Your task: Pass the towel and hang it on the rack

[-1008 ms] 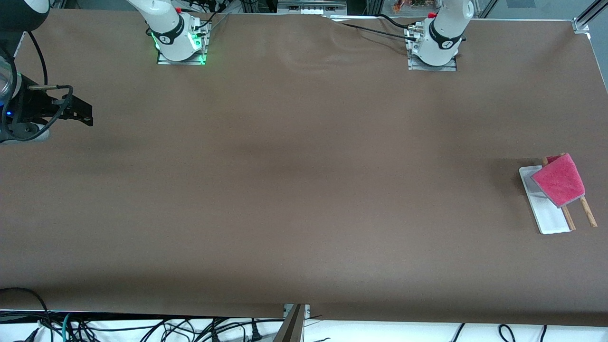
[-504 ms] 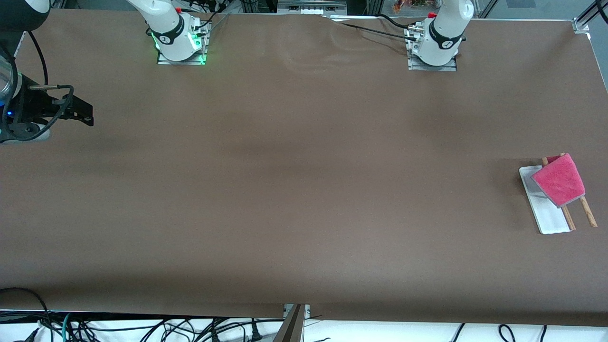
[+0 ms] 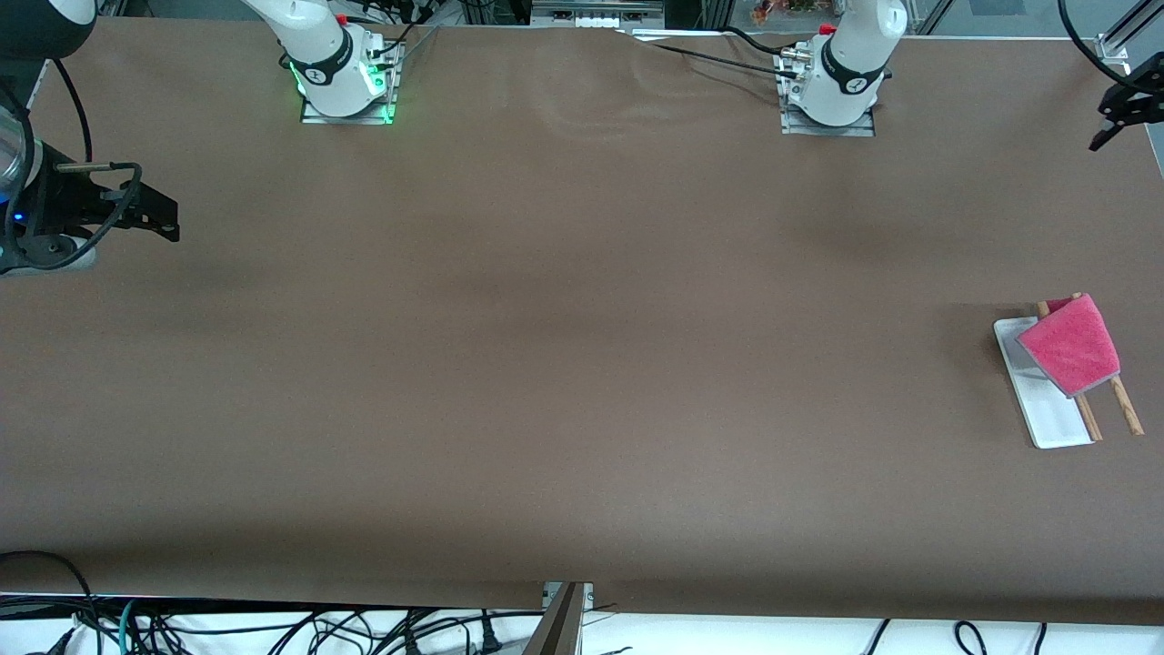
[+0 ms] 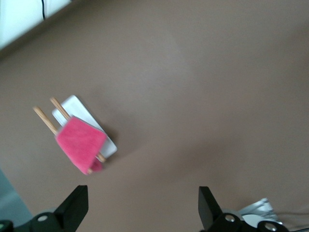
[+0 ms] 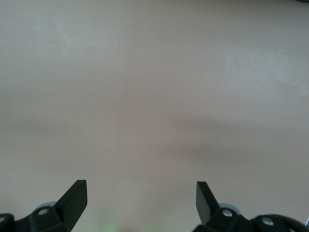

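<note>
The pink towel [image 3: 1073,350] is draped over the rack's two wooden rods [image 3: 1128,414], above its white base [image 3: 1050,414], at the left arm's end of the table. No gripper touches it. My left gripper [image 3: 1117,111] hangs open and empty over the table's edge at that end, well apart from the rack. Its wrist view shows the towel [image 4: 79,145] on the rack [image 4: 82,111] past the wide-open left gripper [image 4: 143,195]. My right gripper [image 3: 168,218] hovers open over the right arm's end of the table; the right gripper [image 5: 141,191] sees only bare tabletop.
A brown cover [image 3: 582,364] spans the whole table. The two arm bases [image 3: 346,82] [image 3: 827,91] stand along the edge farthest from the front camera. Loose cables [image 3: 273,628] lie below the near edge.
The left gripper has come into the front view at the table's edge; before it was out of frame. Right arm, towel and rack have not moved.
</note>
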You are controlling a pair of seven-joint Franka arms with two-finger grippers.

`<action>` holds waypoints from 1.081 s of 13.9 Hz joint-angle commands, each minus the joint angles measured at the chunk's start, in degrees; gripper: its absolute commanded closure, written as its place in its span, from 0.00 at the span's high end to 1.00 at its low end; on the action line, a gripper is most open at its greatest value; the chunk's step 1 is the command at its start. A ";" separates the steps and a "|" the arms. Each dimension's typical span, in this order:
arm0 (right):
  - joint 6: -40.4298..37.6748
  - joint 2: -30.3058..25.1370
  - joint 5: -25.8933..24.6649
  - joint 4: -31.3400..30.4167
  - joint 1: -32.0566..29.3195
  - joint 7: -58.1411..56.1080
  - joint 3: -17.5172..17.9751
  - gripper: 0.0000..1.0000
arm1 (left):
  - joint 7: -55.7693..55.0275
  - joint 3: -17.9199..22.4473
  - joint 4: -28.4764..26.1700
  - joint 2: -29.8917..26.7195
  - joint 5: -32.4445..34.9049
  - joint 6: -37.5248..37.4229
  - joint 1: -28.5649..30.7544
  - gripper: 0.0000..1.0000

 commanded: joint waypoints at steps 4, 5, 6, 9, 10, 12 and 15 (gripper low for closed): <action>-0.72 0.54 0.03 1.48 0.74 -0.03 0.13 1.00 | -16.71 -1.00 3.06 2.40 -4.44 -4.62 -0.63 1.00; -0.72 0.54 0.03 1.48 0.75 -0.03 0.13 1.00 | -18.82 -2.05 3.07 2.40 -4.44 -4.72 -0.46 1.00; -0.72 0.54 0.03 1.48 0.75 -0.03 0.13 1.00 | -21.80 -2.50 2.98 2.23 -4.44 -5.33 -0.46 1.00; -0.72 0.54 0.03 1.48 0.75 -0.03 0.13 1.00 | -39.09 -6.36 3.59 2.31 -4.44 -7.78 -1.07 1.00; -0.72 0.45 0.03 1.48 0.84 -0.03 0.13 1.00 | -41.58 -6.98 4.20 3.27 -4.44 -7.97 -1.07 1.00; -0.72 0.54 0.03 1.48 0.84 -0.03 0.13 1.00 | -41.43 -6.81 7.52 7.65 -4.52 -8.75 -1.34 1.00; -0.72 0.54 0.03 1.48 0.84 -0.03 0.13 1.00 | -40.64 -6.11 13.00 12.86 -4.17 -11.13 -1.60 1.00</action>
